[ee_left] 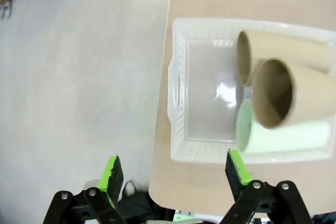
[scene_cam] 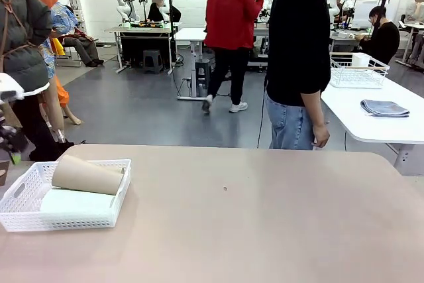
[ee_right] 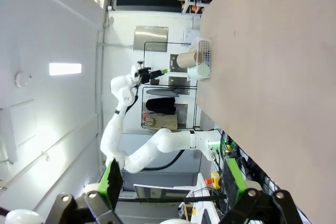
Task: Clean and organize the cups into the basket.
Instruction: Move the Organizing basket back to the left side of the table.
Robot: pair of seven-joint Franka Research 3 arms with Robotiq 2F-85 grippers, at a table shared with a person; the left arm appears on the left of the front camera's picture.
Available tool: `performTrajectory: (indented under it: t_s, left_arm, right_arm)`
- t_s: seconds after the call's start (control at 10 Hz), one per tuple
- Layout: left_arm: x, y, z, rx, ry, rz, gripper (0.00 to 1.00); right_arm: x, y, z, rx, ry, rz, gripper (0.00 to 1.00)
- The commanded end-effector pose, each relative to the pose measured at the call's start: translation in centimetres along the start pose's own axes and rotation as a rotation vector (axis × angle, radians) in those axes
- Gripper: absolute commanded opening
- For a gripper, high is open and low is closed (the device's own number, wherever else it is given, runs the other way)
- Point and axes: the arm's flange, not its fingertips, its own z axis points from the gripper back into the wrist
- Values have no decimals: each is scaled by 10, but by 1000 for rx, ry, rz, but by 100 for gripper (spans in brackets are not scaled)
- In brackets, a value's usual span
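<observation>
Beige counter (scene_cam: 265, 217), matte and bare apart from one small dark speck near the middle; its left edge drops to grey floor. Busy room behind: a person in a black top (scene_cam: 299, 57) stands at the far side of the counter, hands down, and a second white table (scene_cam: 371, 107) to the right carries a wire rack (scene_cam: 358, 71) and a folded grey cloth (scene_cam: 384, 107).

White basket (ee_left: 181, 85) sits just ahead of the left gripper (ee_left: 173, 169), at the counter's left edge. Three cups lie in it on their sides: two brown cups (ee_left: 273, 100) with open mouths facing the gripper, one stacked on top, and a mint cup (ee_left: 283, 135) underneath, nearest the gripper's right finger. In the front view the top brown cup (scene_cam: 87, 175) lies across the mint one (scene_cam: 78, 201).

Left gripper is spread wide, nothing between the fingers, hanging above and short of the basket rim. Right gripper (ee_right: 170, 182) is also apart and empty, well away from the basket, looking along the counter toward the left arm (ee_right: 134, 129).

My read: cups look all in, task near done. If tidying further, the top brown cup is the risk, since it's perched and could roll. Approach from above, straddle it across its width near the mouth, close gently, keep the fingers clear of the mesh wall. Otherwise pull straight up without clipping the rim.
</observation>
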Motion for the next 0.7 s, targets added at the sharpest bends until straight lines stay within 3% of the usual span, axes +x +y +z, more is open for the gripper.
performTrajectory:
  t_s: [0.0,0.3,0.4,0.5,0.6]
  left_arm:
    - [-49,-7,35,1,-44,-15,100]
    - [-86,-28,40,-51,86,-179,100]
    - [-88,-35,30,33,58,-167,100]
    - [-52,-18,70,-21,36,-99,100]
    - [-52,-18,70,-21,36,-99,100]
  right_arm:
    - [-1,3,0,-20,4,-20,100]
    - [-1,3,0,-20,4,-20,100]
    - [-1,3,0,-20,4,-20,100]
    - [-1,3,0,-20,4,-20,100]
    - [-1,3,0,-20,4,-20,100]
